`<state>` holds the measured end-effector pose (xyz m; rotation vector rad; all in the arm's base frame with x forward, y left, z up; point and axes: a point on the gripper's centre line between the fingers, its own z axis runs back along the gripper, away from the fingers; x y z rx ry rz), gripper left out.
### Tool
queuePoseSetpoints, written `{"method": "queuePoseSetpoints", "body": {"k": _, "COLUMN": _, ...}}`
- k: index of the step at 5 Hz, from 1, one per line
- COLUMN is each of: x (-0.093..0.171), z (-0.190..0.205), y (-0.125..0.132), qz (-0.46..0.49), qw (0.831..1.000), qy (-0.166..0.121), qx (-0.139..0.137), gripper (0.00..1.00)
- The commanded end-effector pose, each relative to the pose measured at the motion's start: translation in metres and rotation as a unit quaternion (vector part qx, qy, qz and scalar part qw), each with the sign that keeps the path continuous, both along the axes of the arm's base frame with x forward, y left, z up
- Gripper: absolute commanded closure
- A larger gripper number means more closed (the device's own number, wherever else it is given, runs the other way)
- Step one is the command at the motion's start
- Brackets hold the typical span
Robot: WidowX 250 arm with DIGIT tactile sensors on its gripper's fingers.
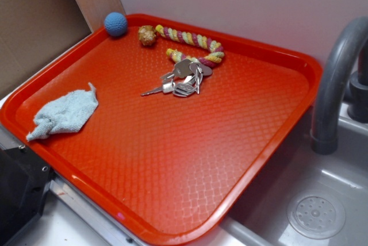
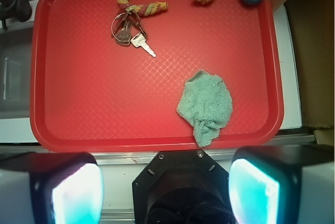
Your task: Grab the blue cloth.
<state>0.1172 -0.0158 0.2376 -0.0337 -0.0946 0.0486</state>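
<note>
The blue cloth is a pale blue-grey terry rag lying crumpled on the left side of the red tray. In the wrist view the blue cloth lies at the tray's near right, its tip on the near rim. My gripper hangs high above and short of the near rim of the tray, open wide, with nothing between its pads. It is well apart from the cloth. The gripper does not show in the exterior view.
A small blue crocheted ball sits at the tray's far corner, by a braided rope toy, a seashell and a bunch of keys. A grey tap and a sink basin lie to the tray's right.
</note>
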Motion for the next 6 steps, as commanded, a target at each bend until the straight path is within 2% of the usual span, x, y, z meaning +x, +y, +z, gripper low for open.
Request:
{"method": "queuePoseSetpoints", "body": {"k": 1, "x": 0.000, "z": 0.000, "y": 0.000, "qz": 0.000, "qw": 1.000, "qy": 0.000, "qx": 0.000, "gripper": 0.00}}
{"method": "queuePoseSetpoints", "body": {"k": 2, "x": 0.039, "z": -0.050, "y": 0.027, "qz": 0.029, "qw": 0.998, "qy": 0.038, "qx": 0.044, "gripper": 0.00}}
{"method": "queuePoseSetpoints", "body": {"k": 3, "x": 0.039, "z": -0.100, "y": 0.032, "qz": -0.005, "qw": 0.995, "qy": 0.058, "qx": 0.084, "gripper": 0.00}}
{"method": "queuePoseSetpoints", "body": {"k": 4, "x": 0.033, "z": -0.149, "y": 0.050, "qz": -0.034, "qw": 0.990, "qy": 0.065, "qx": 0.123, "gripper": 0.00}}
{"method": "queuePoseSetpoints", "body": {"k": 5, "x": 0.031, "z": -0.200, "y": 0.061, "qz": -0.069, "qw": 0.993, "qy": 0.060, "qx": 0.078, "gripper": 0.00}}
{"method": "queuePoseSetpoints", "body": {"k": 6, "x": 0.030, "z": -0.232, "y": 0.057, "qz": -0.098, "qw": 0.989, "qy": 0.059, "qx": 0.093, "gripper": 0.00}}
